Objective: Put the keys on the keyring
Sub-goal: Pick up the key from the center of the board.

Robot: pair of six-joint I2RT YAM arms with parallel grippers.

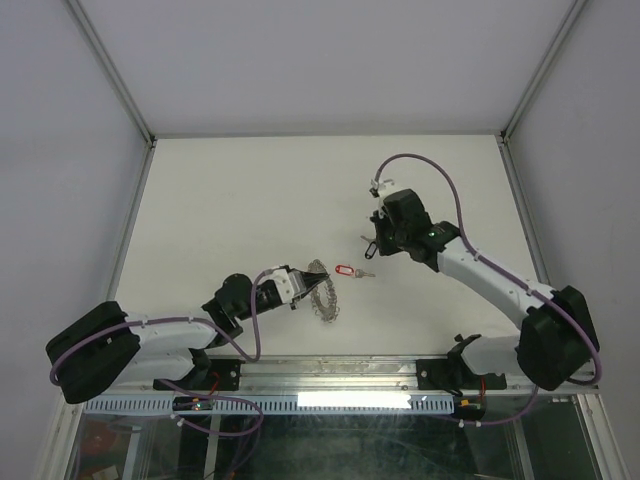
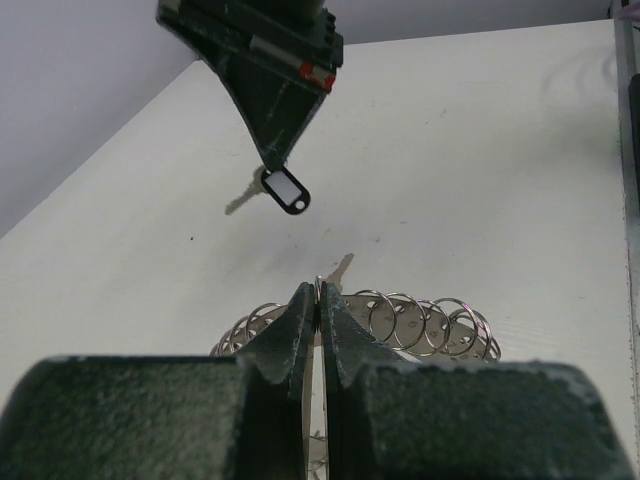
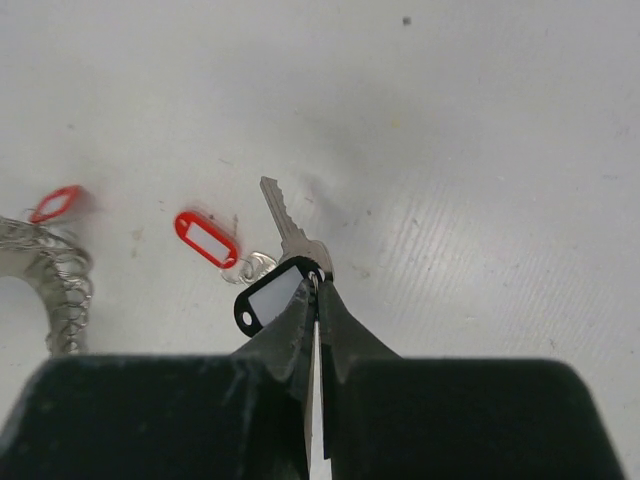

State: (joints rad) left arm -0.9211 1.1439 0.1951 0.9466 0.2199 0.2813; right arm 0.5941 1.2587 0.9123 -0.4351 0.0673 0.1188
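Top external view: two arms over a white desk (image 1: 250, 200). Near the desk's middle, the left fingers (image 2: 292, 335) are closed on the rim of the keyring (image 1: 322, 290), holding it upright. The right fingers (image 3: 288, 335) are clamped on a black-tagged key (image 3: 268, 300), which hangs from their tips beyond the ring. A red-tagged key (image 1: 347, 271) lies flat on the desk just beside the keyring.

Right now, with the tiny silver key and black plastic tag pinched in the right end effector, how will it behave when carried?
Pinched at one point by the right end effector, the black-tagged silver key probably swings. Blade and tag splay apart, suggesting a floppy joint. Likely very light: tiny beside the grey metal keyring.
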